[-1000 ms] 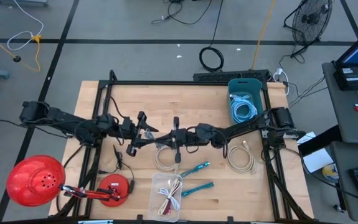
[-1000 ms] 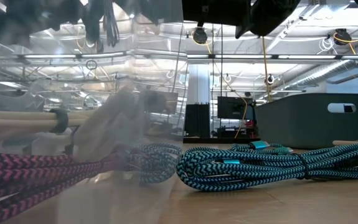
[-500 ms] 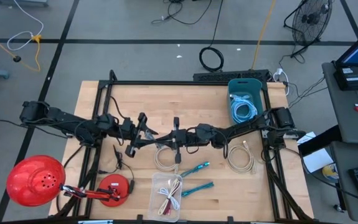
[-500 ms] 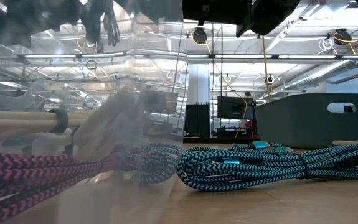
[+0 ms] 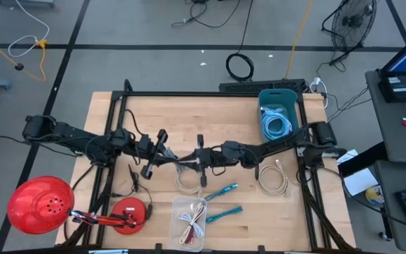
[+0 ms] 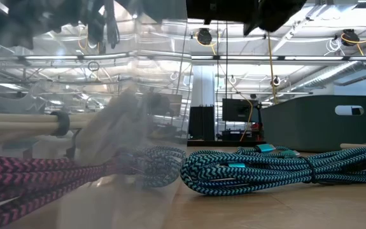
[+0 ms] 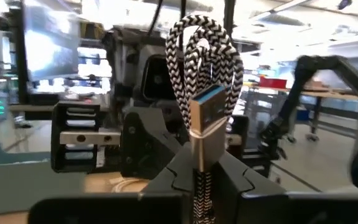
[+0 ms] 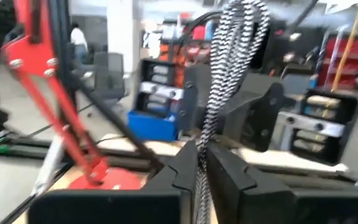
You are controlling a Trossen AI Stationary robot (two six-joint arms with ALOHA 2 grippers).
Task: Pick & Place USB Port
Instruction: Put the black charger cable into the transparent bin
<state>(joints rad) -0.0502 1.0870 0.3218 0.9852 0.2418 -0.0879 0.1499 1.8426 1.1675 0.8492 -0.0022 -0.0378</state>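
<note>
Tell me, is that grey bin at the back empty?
No. The grey bin holds a coiled light-blue cable, seen inside it from above.

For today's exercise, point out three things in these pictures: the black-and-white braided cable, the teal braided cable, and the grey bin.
black-and-white braided cable (image 7: 205, 56), left wrist view, on its looped braid above the plug.
teal braided cable (image 6: 259, 170), low view, on the coil's middle.
grey bin (image 6: 316, 124), low view, on its front wall.

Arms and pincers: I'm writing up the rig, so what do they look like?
Both are dark, slender, jointed arms with black cables looping alongside. The left pincer and right pincer each end in two flat, angular black fingers with stepped inner edges. No markings visible.
</note>
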